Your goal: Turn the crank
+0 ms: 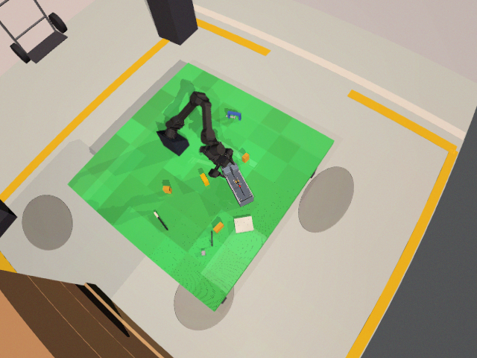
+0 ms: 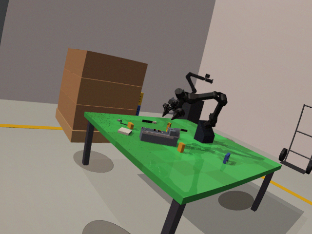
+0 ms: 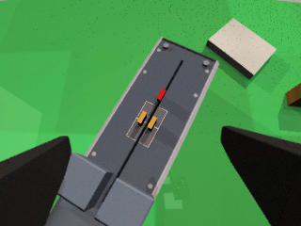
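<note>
The grey machine (image 1: 247,199) (image 2: 158,140) (image 3: 146,87) stands on the green table, with two raised grey blocks at its arm-side end. Its red pointer (image 1: 239,186) (image 3: 161,95) sits on the slot beyond the brass marks, toward the far end, and is not level with them. One brass mark (image 3: 142,118) and the other brass mark (image 3: 151,122) flank the slot. The crank's dark handle (image 2: 184,130) sticks out at the arm-side end; it is outside the wrist view and hidden under the arm from above. My gripper (image 1: 223,165) (image 2: 167,117) (image 3: 148,138) is open and empty, above the machine's arm-side end.
An orange block (image 1: 245,157) (image 2: 181,147) and a yellow-orange block (image 1: 203,179) (image 2: 168,126) stand either side of the machine. A white block (image 1: 244,224) (image 2: 124,131) (image 3: 242,47) lies past its far end. A blue clamp (image 1: 234,115) (image 2: 226,158) and a black-and-white pen-like tool (image 1: 161,221) are farther off.
</note>
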Robot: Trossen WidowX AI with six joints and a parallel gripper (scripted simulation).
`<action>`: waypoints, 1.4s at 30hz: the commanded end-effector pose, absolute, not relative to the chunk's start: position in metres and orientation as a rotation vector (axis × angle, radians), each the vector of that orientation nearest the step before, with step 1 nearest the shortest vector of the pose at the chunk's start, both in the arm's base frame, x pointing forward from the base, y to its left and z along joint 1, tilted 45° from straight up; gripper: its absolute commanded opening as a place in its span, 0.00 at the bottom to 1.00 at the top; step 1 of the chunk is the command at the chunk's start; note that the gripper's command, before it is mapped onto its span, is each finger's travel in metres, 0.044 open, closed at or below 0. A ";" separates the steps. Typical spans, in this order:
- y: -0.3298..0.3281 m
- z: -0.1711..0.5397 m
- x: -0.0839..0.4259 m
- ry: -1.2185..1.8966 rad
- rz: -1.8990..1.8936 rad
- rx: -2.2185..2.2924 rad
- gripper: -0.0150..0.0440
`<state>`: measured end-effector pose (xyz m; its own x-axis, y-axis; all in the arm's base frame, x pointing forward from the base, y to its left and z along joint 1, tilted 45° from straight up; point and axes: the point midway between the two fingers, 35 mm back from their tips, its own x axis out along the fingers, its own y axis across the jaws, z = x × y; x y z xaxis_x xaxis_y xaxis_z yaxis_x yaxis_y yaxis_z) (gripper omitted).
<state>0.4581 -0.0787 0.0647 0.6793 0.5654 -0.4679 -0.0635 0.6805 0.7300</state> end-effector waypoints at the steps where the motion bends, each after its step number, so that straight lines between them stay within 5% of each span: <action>1: -0.088 0.079 0.457 0.739 0.400 0.740 1.00; 42: -0.007 0.112 0.349 0.861 -0.182 0.945 1.00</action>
<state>0.3504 -0.0153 0.1221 0.6731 0.2153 -0.7075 0.4807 0.5997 0.6398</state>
